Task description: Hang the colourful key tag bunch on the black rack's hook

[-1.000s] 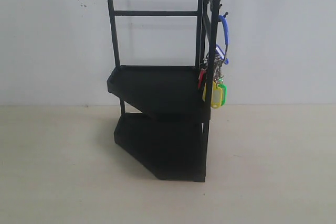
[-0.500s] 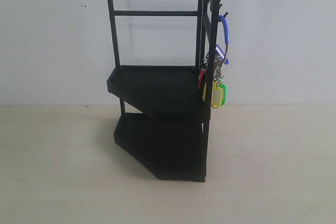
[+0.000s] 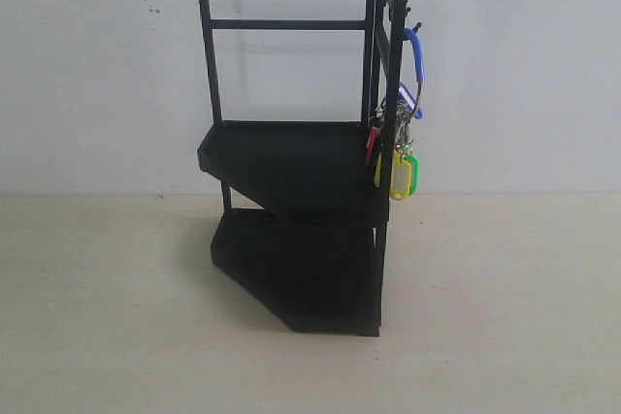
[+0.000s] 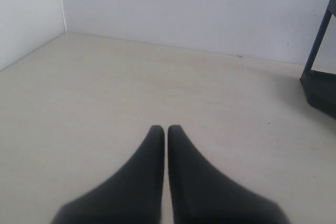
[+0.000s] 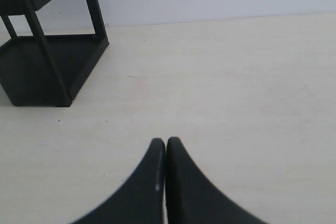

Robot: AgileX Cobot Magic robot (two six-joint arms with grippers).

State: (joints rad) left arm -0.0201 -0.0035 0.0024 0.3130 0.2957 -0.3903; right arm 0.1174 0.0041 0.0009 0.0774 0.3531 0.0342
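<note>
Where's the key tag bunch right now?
Exterior view: the colourful key tag bunch hangs by its blue loop from the hook at the black rack's upper right.

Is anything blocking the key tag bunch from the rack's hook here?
Nothing visible: the key tag bunch hangs by its blue loop on the hook of the black rack. Left end effector and right end effector are shut, away.

A pale tabletop (image 3: 116, 317) meets a white wall (image 3: 97, 94) (a few dark specks)
</note>
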